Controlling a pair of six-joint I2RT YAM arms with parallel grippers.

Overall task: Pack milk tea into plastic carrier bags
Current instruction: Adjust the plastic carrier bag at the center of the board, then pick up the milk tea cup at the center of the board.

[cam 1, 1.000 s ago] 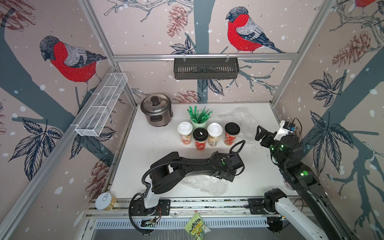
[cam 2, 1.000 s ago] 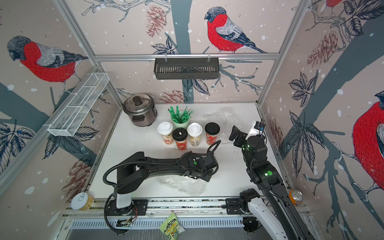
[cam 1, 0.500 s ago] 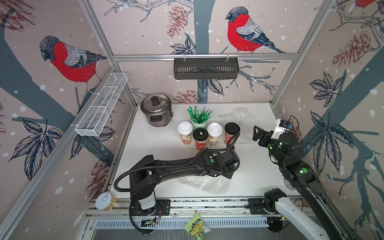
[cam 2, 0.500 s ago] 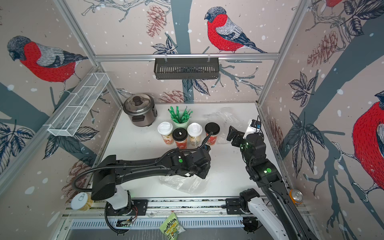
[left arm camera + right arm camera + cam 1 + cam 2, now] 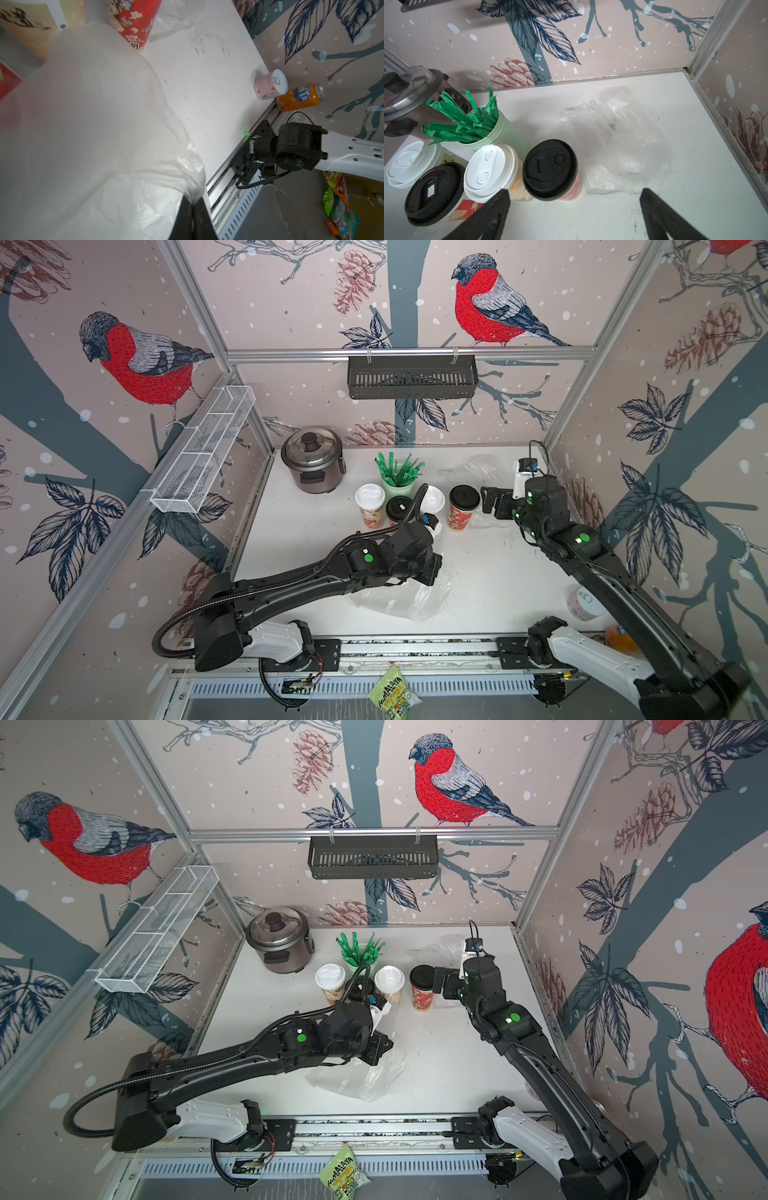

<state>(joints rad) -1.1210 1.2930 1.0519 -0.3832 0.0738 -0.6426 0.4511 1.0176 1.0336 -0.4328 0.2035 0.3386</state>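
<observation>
Four milk tea cups stand in a row at mid-table: a white-lidded one (image 5: 370, 506), a black-lidded one (image 5: 398, 508), a white-lidded one (image 5: 433, 499) and a red one with a black lid (image 5: 463, 506) (image 5: 550, 169). My left gripper (image 5: 432, 572) (image 5: 192, 204) is shut on a bunched edge of a clear plastic carrier bag (image 5: 403, 599) (image 5: 93, 124), lifted off the table near the front. My right gripper (image 5: 490, 499) (image 5: 574, 194) is open, well above the height of the red cup and just to its right. A second bag (image 5: 478, 472) (image 5: 623, 141) lies flat behind it.
A pale green cup of green straws (image 5: 399, 479) stands behind the cups, and a rice cooker (image 5: 313, 460) sits back left. A pink can (image 5: 270, 85) and an orange Fanta can (image 5: 299, 97) lie at the front right corner. A snack packet (image 5: 392, 695) lies below the front rail.
My left gripper has lifted the bag, in front of the cups. My right gripper has moved left, closer to the red black-lidded cup, staying open.
</observation>
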